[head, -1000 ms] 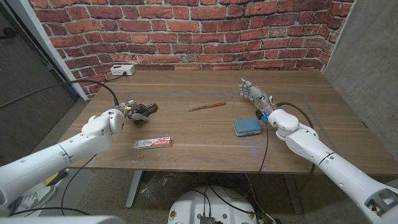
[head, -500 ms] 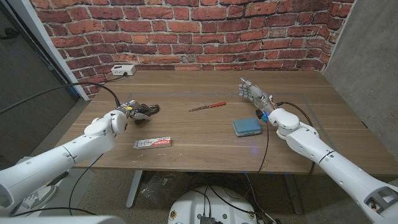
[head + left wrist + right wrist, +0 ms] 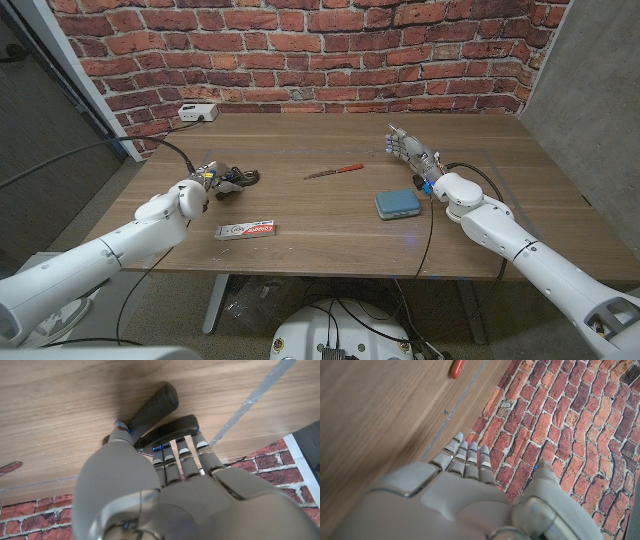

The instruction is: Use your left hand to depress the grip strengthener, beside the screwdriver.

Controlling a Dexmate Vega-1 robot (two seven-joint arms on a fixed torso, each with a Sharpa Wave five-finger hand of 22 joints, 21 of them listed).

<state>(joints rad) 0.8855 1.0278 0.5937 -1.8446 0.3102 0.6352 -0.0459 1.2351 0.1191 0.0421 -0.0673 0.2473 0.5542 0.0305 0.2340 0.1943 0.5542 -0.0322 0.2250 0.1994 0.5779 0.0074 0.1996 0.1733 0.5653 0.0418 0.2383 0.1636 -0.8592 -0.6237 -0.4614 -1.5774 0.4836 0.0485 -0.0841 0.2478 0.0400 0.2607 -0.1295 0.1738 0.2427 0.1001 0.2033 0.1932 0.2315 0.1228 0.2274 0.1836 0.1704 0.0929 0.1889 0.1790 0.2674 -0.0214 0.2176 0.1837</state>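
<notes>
At the lower left of the head view, our white left arm comes in and our left hand [image 3: 207,180] sits at the black, two-handled grip strengthener [image 3: 238,178], left of centre on the brown wooden table [image 3: 330,225]. In the left wrist view the fingers [image 3: 186,458] lie over one padded black handle and the thumb bears on the other, so we judge the hand to be grasping the tool, with the handles still spread apart.

We expect the strengthener to be stiff: a sprung tool that pushes back, light enough to skid on smooth wood, with foam-like handles that give good friction. The place to take it is across both handles near their free ends, away from the spring, where leverage is best.

Just below it in the frame lies a flat white and red toothpaste box [image 3: 245,230]. At centre right rests a blue rectangular case. Higher, near the middle, lies the slim red-handled screwdriver [image 3: 334,171], near the strengthener but apart from it. At upper right our right hand [image 3: 408,150] hovers above the table, released, fingers straight and holding nothing.
</notes>
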